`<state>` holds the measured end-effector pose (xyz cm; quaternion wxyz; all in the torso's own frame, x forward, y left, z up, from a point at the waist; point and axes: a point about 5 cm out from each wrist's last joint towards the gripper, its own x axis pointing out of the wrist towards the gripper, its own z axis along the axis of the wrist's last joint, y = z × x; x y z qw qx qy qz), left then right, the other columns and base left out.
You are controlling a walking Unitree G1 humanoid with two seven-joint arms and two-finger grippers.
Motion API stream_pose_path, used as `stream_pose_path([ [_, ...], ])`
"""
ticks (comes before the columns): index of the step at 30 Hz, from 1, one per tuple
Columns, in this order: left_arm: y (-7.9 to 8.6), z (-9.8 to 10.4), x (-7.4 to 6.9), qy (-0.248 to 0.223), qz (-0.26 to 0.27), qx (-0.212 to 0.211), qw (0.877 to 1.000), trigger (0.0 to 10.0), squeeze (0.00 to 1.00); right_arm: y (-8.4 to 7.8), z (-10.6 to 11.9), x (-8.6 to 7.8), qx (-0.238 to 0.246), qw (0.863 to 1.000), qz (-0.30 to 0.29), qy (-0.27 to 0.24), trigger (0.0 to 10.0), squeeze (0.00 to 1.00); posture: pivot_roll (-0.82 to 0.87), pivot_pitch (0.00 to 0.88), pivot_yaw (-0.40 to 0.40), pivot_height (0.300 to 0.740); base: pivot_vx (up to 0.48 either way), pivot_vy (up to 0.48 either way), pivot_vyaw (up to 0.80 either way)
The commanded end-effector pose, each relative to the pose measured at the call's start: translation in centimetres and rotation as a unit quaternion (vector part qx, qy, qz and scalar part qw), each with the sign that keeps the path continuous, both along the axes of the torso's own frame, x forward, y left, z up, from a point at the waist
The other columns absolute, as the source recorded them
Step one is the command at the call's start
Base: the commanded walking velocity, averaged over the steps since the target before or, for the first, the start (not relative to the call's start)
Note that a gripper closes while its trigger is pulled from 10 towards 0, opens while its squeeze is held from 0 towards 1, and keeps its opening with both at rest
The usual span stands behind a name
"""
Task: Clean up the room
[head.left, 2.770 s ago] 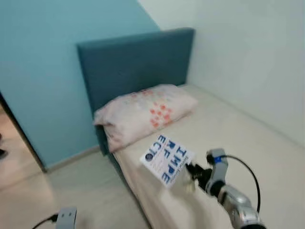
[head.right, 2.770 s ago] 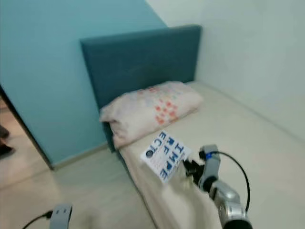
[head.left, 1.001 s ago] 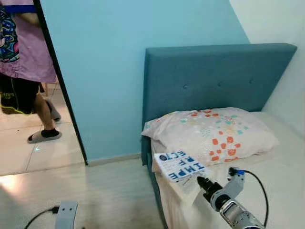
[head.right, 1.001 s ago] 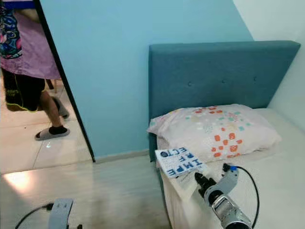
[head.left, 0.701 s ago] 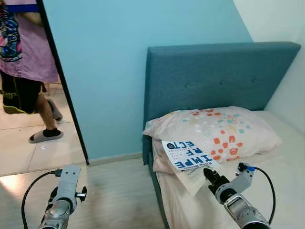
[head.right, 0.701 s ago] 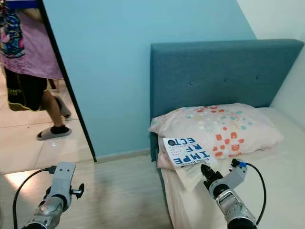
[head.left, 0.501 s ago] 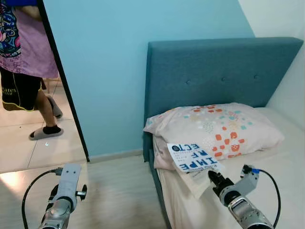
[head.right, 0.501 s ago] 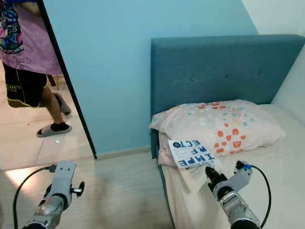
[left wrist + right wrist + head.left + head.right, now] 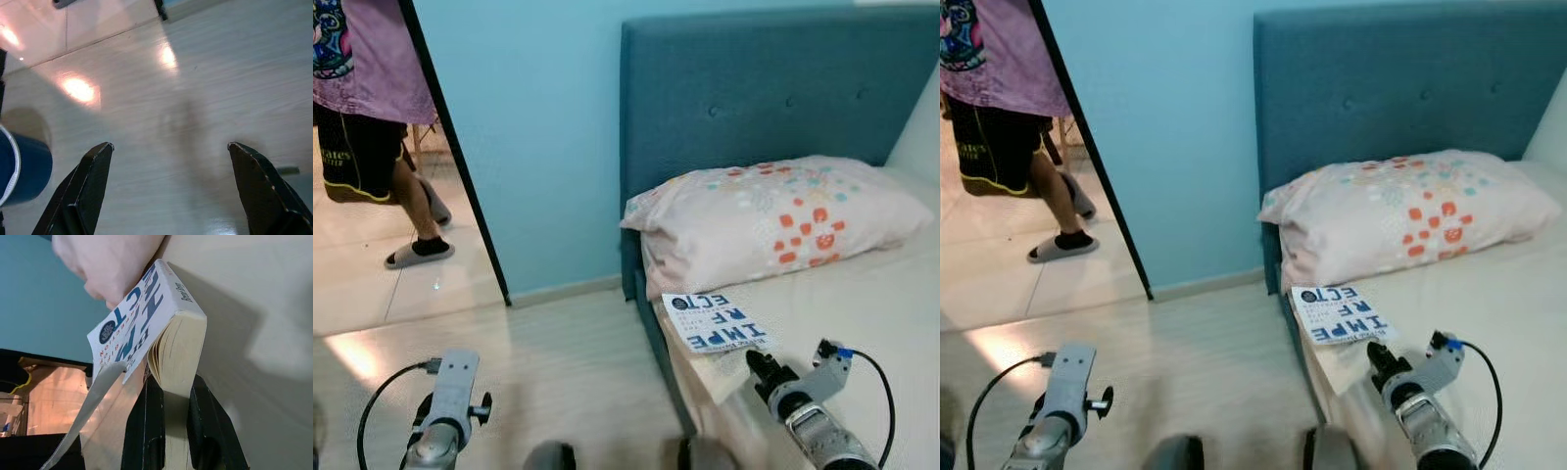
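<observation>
R tool (image 9: 1378, 364) grips book (image 9: 1337, 315) over bed (image 9: 1498, 294) edge (pillow (image 9: 1410, 211) behind); person (image 9: 999, 88) in doorway.

R arm up and gripping, L arm low and idle.

Right gripper (image 9: 168, 396): silver forearm extended forward from lower right, black fingers (image 9: 142, 426) pointing forward-left, clamped on the lower edge of a book (image 9: 715, 321), one finger each side of the pages. Blue-tipped cable loops off the wrist. Left gripper (image 9: 171, 147): arm hangs low at lower left, pointing down at the floor, fingers spread wide apart, nothing between them.
</observation>
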<state>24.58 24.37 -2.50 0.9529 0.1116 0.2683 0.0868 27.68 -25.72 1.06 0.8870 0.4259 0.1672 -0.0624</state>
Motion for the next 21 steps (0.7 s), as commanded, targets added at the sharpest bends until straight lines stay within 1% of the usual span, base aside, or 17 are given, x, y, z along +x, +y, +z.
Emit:
stream_pose_path([
  [1, 0.1, 0.0, -0.2, 0.0, -0.007, 0.005, 1.0, 10.0, 0.0, -0.2, 0.5, 0.4, 0.0, 1.0, -0.006, -0.011, 10.0, 0.0, 0.07, 0.084, 0.003, 0.565, 0.0, 0.0, 0.0],
  [2, 0.1, -0.1, -0.3, 0.001, -0.01, 0.007, 1.0, 10.0, 0.0, -0.4, 0.8, 0.7, -0.002, 1.0, -0.01, -0.016, 10.0, 0.0, 0.07, 0.096, 0.006, 0.56, 0.0, 0.0, 0.0],
  [4, 0.1, -0.1, -0.3, 0.001, -0.01, 0.007, 1.0, 10.0, 0.0, -0.4, 0.8, 0.7, -0.002, 1.0, -0.01, -0.016, 10.0, 0.0, 0.07, 0.096, 0.006, 0.56, 0.0, 0.0, 0.0],
  [6, 0.3, -0.3, -0.7, 0.004, -0.02, 0.011, 1.0, 10.0, 0.0, -1.2, 1.7, 1.2, -0.006, 0.999, -0.028, -0.029, 10.0, 0.0, 0.08, 0.123, 0.012, 0.551, 0.0, 0.0, 0.0],
  [7, 0.3, -0.3, -0.7, 0.004, -0.02, 0.011, 1.0, 10.0, 0.0, -1.2, 1.7, 1.2, -0.006, 0.999, -0.028, -0.029, 10.0, 0.0, 0.08, 0.123, 0.012, 0.551, 0.0, 0.0, 0.0],
  [8, 0.3, -0.4, -0.9, 0.005, -0.023, 0.013, 1.0, 10.0, 0.0, -1.7, 2.1, 1.5, -0.009, 0.999, -0.039, -0.035, 10.0, 0.0, 0.08, 0.132, 0.014, 0.551, 0.0, 0.0, 0.0],
  [11, 0.4, -0.4, -1.0, 0.007, -0.026, 0.014, 1.0, 10.0, 0.0, -2.1, 2.5, 1.7, -0.012, 0.998, -0.049, -0.04, 10.0, 0.0, 0.08, 0.132, 0.014, 0.551, 0.0, 0.0, 0.0],
  [13, 0.5, -0.6, -1.4, 0.011, -0.031, 0.016, 0.999, 10.0, 0.0, -3.1, 3.2, 1.9, -0.023, 0.997, -0.067, -0.042, 10.0, 0.0, 0.09, 0.154, 0.018, 0.551, 0.0, 0.0, 0.0],
  [14, 0.5, -0.6, -1.4, 0.011, -0.031, 0.016, 0.999, 10.0, 0.0, -3.1, 3.2, 1.9, -0.023, 0.997, -0.067, -0.042, 10.0, 0.0, 0.09, 0.154, 0.018, 0.551, 0.0, 0.0, 0.0],
  [15, 0.5, -0.7, -1.6, 0.012, -0.033, 0.016, 0.999, 10.0, 0.0, -3.6, 3.5, 2.0, -0.035, 0.996, -0.074, -0.039, 10.0, 0.0, 0.09, 0.157, 0.019, 0.551, 0.0, 0.0, 0.0],
  [16, 0.5, -0.7, -1.6, 0.012, -0.033, 0.016, 0.999, 10.0, 0.0, -3.6, 3.5, 2.0, -0.035, 0.996, -0.074, -0.039, 10.0, 0.0, 0.09, 0.157, 0.019, 0.551, 0.0, 0.0, 0.0],
  [17, 0.5, -0.8, -1.8, 0.014, -0.034, 0.017, 0.999, 10.0, 0.0, -4.3, 3.8, 2.0, -0.044, 0.995, -0.083, -0.036, 10.0, 0.0, 0.09, 0.166, 0.018, 0.551, 0.0, 0.0, 0.0],
  [18, 0.5, -0.8, -1.8, 0.014, -0.034, 0.017, 0.999, 10.0, 0.0, -4.3, 3.8, 2.0, -0.044, 0.995, -0.083, -0.036, 10.0, 0.0, 0.09, 0.166, 0.018, 0.551, 0.0, 0.0, 0.0],
  [21, 0.7, -1.0, -2.2, 0.016, -0.037, 0.019, 0.999, 10.0, 0.0, -5.6, 4.2, 1.8, -0.076, 0.993, -0.092, -0.014, 10.0, 0.0, 0.09, 0.175, 0.02, 0.551, 0.0, 0.0, 0.0],
])
